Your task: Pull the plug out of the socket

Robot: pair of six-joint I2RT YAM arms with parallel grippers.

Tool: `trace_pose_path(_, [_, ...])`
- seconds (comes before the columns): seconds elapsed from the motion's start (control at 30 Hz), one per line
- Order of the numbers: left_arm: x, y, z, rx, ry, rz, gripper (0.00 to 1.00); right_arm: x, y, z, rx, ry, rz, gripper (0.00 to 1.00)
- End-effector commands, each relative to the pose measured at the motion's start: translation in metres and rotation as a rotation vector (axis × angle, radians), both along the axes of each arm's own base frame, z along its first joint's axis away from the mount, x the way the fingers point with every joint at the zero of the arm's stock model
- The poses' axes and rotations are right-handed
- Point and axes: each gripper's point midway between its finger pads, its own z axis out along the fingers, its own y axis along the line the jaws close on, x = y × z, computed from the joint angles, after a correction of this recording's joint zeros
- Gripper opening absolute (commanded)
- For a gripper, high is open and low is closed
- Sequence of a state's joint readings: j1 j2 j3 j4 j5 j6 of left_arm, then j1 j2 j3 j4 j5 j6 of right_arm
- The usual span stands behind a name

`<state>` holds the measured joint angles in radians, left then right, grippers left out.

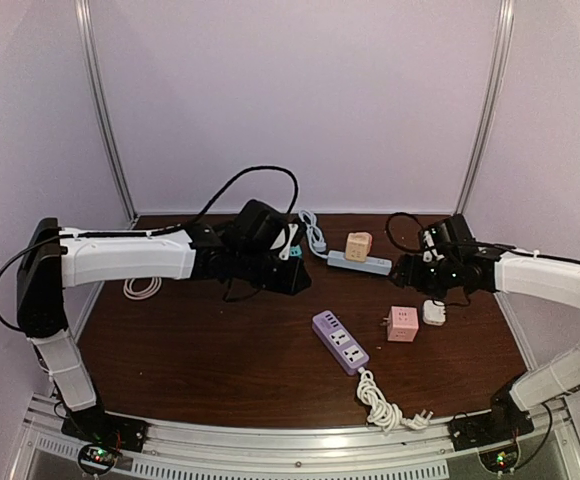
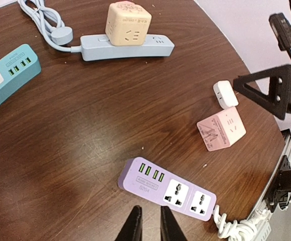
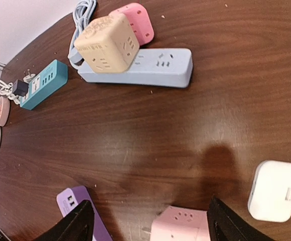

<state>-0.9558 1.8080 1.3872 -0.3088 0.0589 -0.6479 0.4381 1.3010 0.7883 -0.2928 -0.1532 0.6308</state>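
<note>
I see the dark brown wooden desk (image 1: 220, 350) with several power strips on it. At the far middle lies a long light blue power strip (image 2: 150, 45), and a beige cube-shaped plug adapter (image 2: 129, 22) sits plugged into its top, upright, at about the middle of the strip.

Two other plugs lie loose on the right side of the desk. A pink cube-shaped plug adapter (image 2: 222, 129) lies on its side with its metal pins showing, just to the right of the far end of a purple power strip (image 2: 168, 188). A small white square plug adapter (image 2: 226, 94) lies near the pink one, a bit farther and to the right, not touching it; its pins are also free. The sockets of the purple strip are bare, and its white cord (image 1: 385, 405) is bundled at the near end.

The right gripper (image 3: 150, 201) hovers over the pink cube with its jaws spread wide and nothing between them. The left gripper (image 2: 149, 221) hangs above the desk close to the left end of the purple strip; its jaws are almost together with only a thin gap, and they grasp nothing. A teal power strip (image 2: 7, 78) lies at the far left.
</note>
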Motion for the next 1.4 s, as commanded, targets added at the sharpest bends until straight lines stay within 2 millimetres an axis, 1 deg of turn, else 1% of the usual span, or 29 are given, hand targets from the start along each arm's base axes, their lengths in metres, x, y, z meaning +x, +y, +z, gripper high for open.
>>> trace_pose_path(0.0, [-0.002,0.015,0.012,-0.002,-0.054,0.020,0.16,0.037,0.012,0.014,-0.137,-0.047,-0.021,0.79])
trace_pose_path(0.07, [-0.004,0.022,0.011,0.006,-0.058,0.033,0.16,0.055,0.023,0.017,-0.179,-0.066,-0.033,0.79])
trace_pose_path(0.2, [-0.008,0.038,0.014,0.011,-0.075,0.060,0.17,0.086,0.035,0.019,-0.238,-0.088,-0.071,0.80])
trace_pose_path(0.4, [-0.018,0.057,0.015,0.016,-0.084,0.075,0.18,0.124,0.056,0.016,-0.269,-0.106,-0.098,0.81])
trace_pose_path(0.47, [-0.021,0.062,0.015,0.016,-0.083,0.076,0.18,0.136,0.059,0.009,-0.299,-0.098,-0.114,0.82])
trace_pose_path(0.5, [-0.023,0.064,0.015,0.014,-0.084,0.077,0.18,0.143,0.062,0.011,-0.300,-0.104,-0.122,0.82])
trace_pose_path(0.63, [-0.026,0.075,0.019,0.015,-0.098,0.086,0.18,0.165,0.068,0.005,-0.341,-0.101,-0.145,0.83])
trace_pose_path(0.77, [-0.026,0.084,0.023,0.011,-0.107,0.095,0.18,0.181,0.066,0.000,-0.409,-0.095,-0.175,0.83])
trace_pose_path(0.83, [-0.025,0.088,0.026,0.009,-0.113,0.102,0.18,0.186,0.063,-0.004,-0.444,-0.086,-0.188,0.83])
trace_pose_path(0.93, [-0.025,0.093,0.029,0.003,-0.120,0.117,0.18,0.188,0.066,-0.012,-0.446,-0.076,-0.179,0.82])
trace_pose_path(1.07, [-0.024,0.097,0.028,0.003,-0.117,0.127,0.19,0.184,0.070,-0.025,-0.433,-0.047,-0.156,0.77])
trace_pose_path(1.13, [-0.024,0.097,0.028,0.004,-0.116,0.127,0.19,0.180,0.072,-0.030,-0.424,-0.042,-0.143,0.71])
trace_pose_path(1.27, [-0.022,0.096,0.028,0.007,-0.113,0.132,0.19,0.168,0.077,-0.032,-0.419,-0.058,-0.101,0.50])
trace_pose_path(1.3, [-0.021,0.096,0.026,0.008,-0.108,0.132,0.19,0.165,0.080,-0.032,-0.421,-0.066,-0.086,0.47])
trace_pose_path(1.37, [-0.019,0.093,0.026,0.005,-0.099,0.131,0.19,0.156,0.084,-0.031,-0.432,-0.082,-0.055,0.43])
